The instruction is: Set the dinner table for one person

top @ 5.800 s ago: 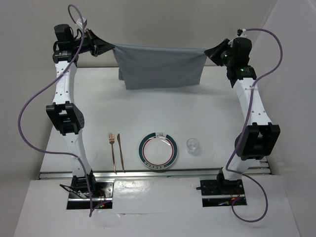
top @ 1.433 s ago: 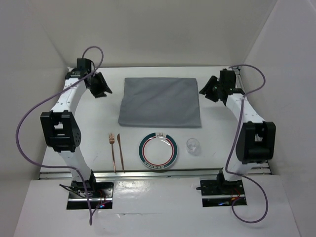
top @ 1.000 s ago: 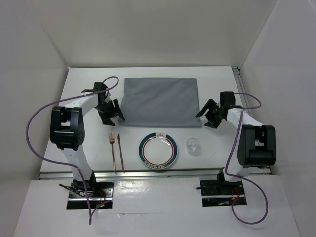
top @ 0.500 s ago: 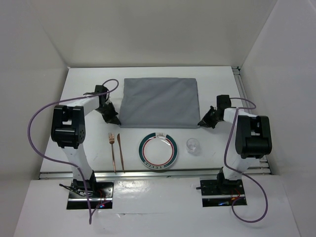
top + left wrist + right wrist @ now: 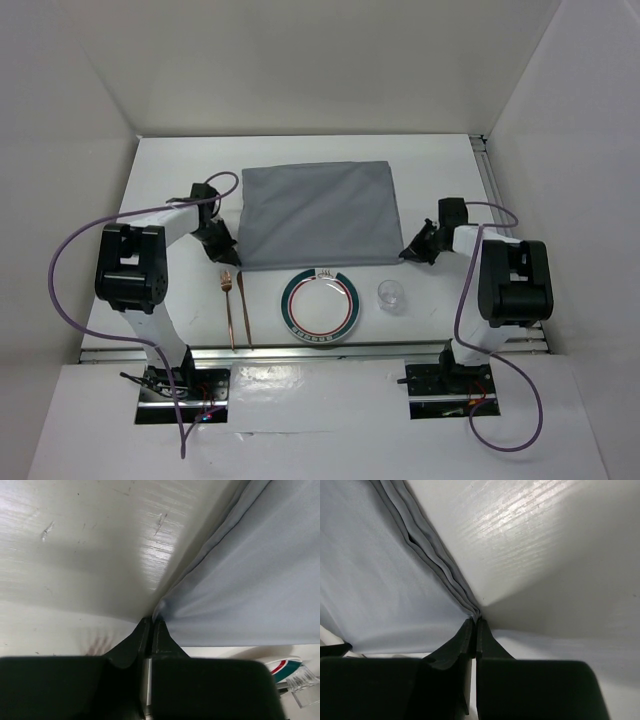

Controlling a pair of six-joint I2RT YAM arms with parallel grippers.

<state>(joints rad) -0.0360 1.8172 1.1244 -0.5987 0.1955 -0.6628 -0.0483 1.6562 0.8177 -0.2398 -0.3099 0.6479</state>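
Observation:
A grey cloth [image 5: 316, 214] lies flat on the white dinner table [image 5: 300, 150]. My left gripper [image 5: 229, 257] is shut on the cloth's near left corner [image 5: 162, 605], low on the table. My right gripper [image 5: 405, 253] is shut on the near right corner [image 5: 472, 611]. A round plate with a green rim [image 5: 320, 305] sits just in front of the cloth's near edge. A copper fork [image 5: 228, 306] and knife [image 5: 243, 308] lie left of the plate. A small clear glass [image 5: 391, 295] stands right of it.
White panels wall the table at the back and both sides. A metal rail [image 5: 310, 352] runs along the near edge. Purple cables loop from both arms. The plate's rim and the glass show at the lower right of the left wrist view [image 5: 295, 672].
The cloth hung in the air between both grippers, then lay on the table. Both grippers came back to its near corners, shut on them, and drew the cloth nearer to the plate.

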